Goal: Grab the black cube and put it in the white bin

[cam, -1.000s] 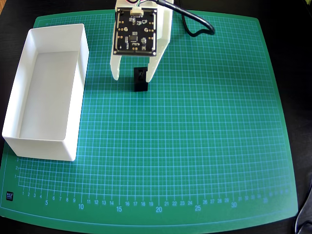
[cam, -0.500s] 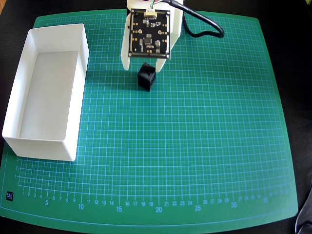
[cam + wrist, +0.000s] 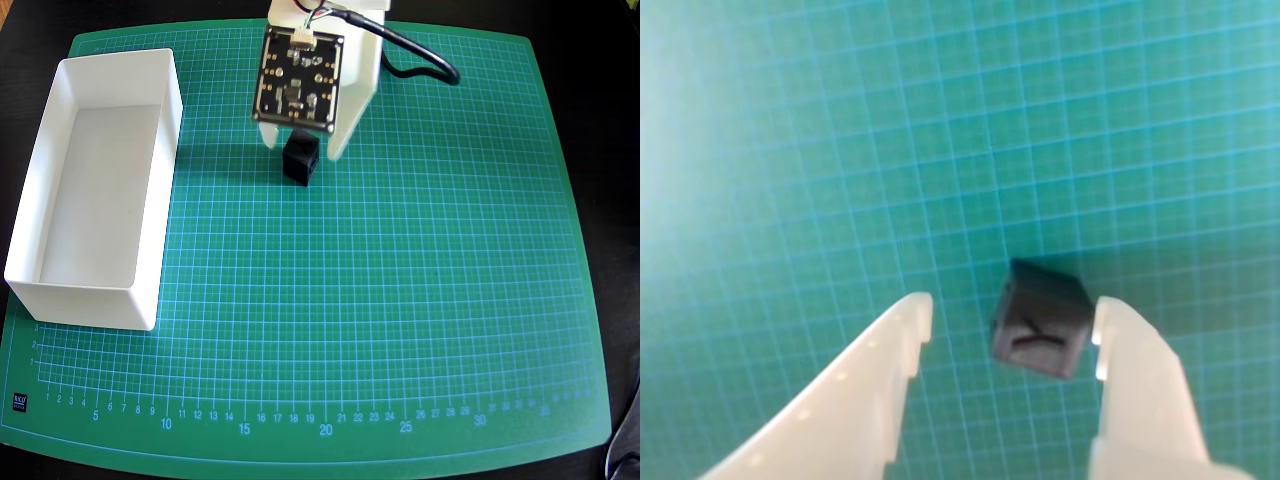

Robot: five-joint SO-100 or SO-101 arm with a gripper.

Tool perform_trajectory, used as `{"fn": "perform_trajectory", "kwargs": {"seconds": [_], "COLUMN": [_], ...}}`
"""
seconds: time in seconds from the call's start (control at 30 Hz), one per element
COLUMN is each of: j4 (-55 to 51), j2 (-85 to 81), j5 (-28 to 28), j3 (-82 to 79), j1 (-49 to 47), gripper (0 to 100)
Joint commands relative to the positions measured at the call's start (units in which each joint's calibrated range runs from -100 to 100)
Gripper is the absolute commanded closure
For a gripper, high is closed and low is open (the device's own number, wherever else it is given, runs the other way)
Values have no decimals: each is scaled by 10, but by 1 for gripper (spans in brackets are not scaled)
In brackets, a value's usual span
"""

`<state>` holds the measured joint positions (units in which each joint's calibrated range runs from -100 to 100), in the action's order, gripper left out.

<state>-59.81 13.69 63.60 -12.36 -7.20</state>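
Hand: the hand (image 3: 1012, 322) has its two white fingers spread apart, with nothing clamped; seen also from overhead (image 3: 300, 150), where a black circuit board (image 3: 300, 82) rides on top of it.
Fingers: in the wrist view the right finger (image 3: 1130, 370) is at or just beside the cube's right edge, contact not clear; the left finger (image 3: 880, 370) stands off with green mat showing between.
Black cube: the black cube (image 3: 1040, 320) sits on the mat between the fingertips, nearer the right one, turned askew to the grid, a faint letter-like mark on the face toward the camera; overhead (image 3: 302, 160) it pokes out just below the circuit board.
Mat: a green cutting mat (image 3: 400, 300) with a white grid covers the bench.
White bin: the white bin (image 3: 150, 260) stands at the mat's left edge in the overhead view, well apart from the cube.
Cable: a black cable (image 3: 420, 60) loops off the arm at the top.
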Motion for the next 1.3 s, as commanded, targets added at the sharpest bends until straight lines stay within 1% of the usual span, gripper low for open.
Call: {"fn": "perform_trajectory", "kwargs": {"seconds": [0.0,0.6,0.67,0.8,1.27], "j4": [20,20,16,13,19], "j2": [5,27,27,27,18], "j5": [5,6,6,26,32], "j3": [6,7,7,5,-26], "j1": [2,25,25,24,25], "gripper": [78,78,81,88,89]}}
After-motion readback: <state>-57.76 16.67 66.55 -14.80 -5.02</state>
